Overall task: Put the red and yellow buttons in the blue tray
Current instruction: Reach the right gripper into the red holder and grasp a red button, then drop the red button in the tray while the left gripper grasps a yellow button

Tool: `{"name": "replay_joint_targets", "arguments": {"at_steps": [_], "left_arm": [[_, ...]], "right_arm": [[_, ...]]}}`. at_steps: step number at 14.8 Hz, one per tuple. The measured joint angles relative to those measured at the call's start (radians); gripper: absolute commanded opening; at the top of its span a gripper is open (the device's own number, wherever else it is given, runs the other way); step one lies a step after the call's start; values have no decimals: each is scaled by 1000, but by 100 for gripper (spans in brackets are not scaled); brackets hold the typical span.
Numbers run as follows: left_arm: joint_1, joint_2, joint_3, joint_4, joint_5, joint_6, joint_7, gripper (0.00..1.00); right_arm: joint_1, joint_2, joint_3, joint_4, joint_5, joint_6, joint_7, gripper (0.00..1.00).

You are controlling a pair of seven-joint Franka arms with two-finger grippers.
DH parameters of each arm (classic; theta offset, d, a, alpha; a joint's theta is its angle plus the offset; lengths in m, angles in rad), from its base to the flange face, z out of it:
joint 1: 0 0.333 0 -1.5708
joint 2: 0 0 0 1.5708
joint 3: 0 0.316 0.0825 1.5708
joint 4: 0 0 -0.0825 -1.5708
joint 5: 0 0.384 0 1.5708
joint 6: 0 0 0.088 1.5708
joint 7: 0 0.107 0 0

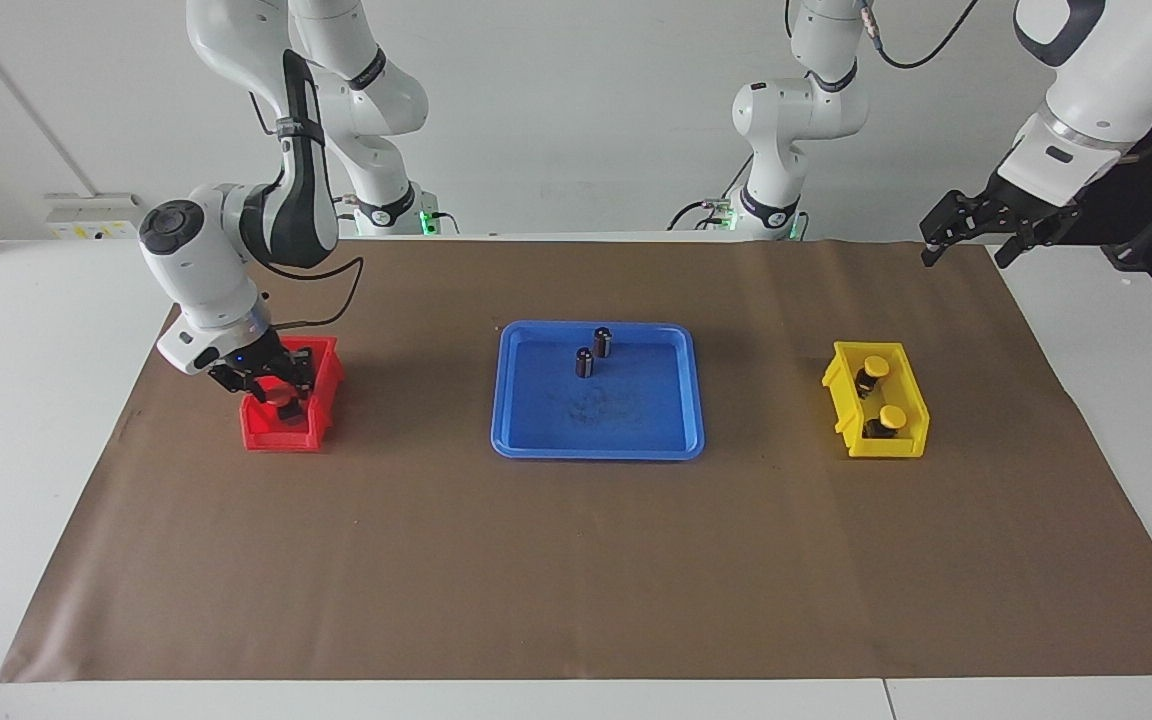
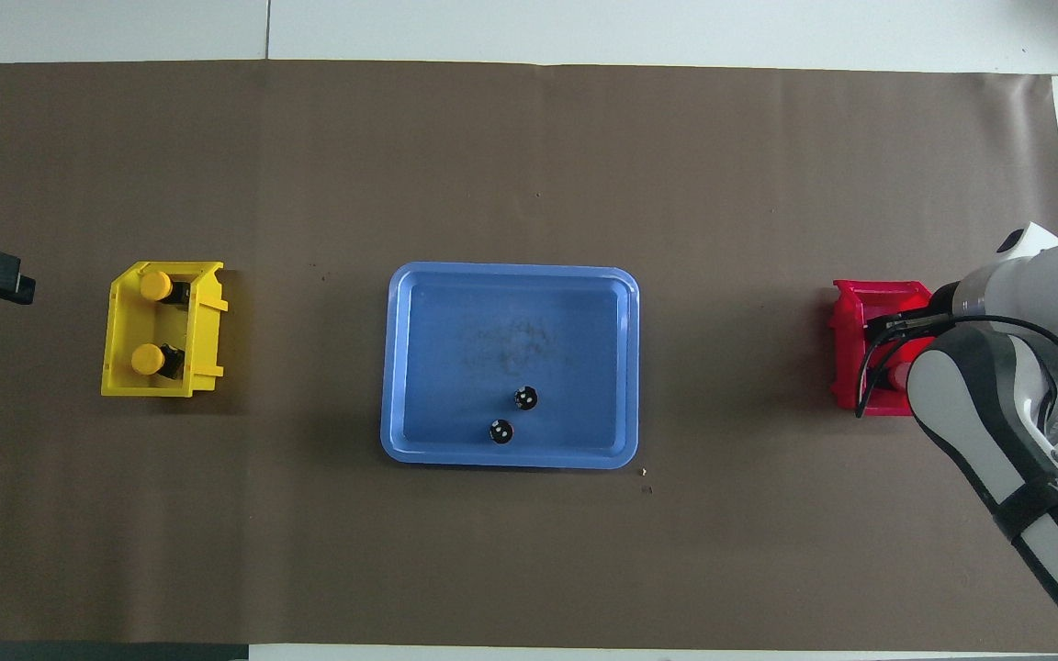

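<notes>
A red button (image 1: 281, 395) sits in the red bin (image 1: 281, 437) at the right arm's end of the table. My right gripper (image 1: 274, 390) reaches down into that bin and stands around the button's cap. In the overhead view the right arm covers part of the red bin (image 2: 846, 340). Two yellow buttons (image 1: 874, 366) (image 1: 893, 416) stand in the yellow bin (image 1: 876, 445). The blue tray (image 1: 596, 452) lies mid-table between the two bins. My left gripper (image 1: 966, 240) hangs open in the air over the mat's edge at the left arm's end and waits.
Two dark cylinders (image 1: 602, 342) (image 1: 584, 362) stand upright in the blue tray, near the rim closest to the robots. A brown mat (image 1: 576, 560) covers the table under everything.
</notes>
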Motion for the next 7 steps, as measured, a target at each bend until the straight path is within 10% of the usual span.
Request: {"name": "replay_joint_targets", "arguments": {"at_steps": [4,7], "left_arm": [[-1,-1,0,-2,0,0,-3,100],[-1,-2,-1,-2,0,0,-3,100]], "right_arm": [[-4,-6,0,-6,0,0,-20,17],[-10,-6,0,12,0,-27,-35,16]]}}
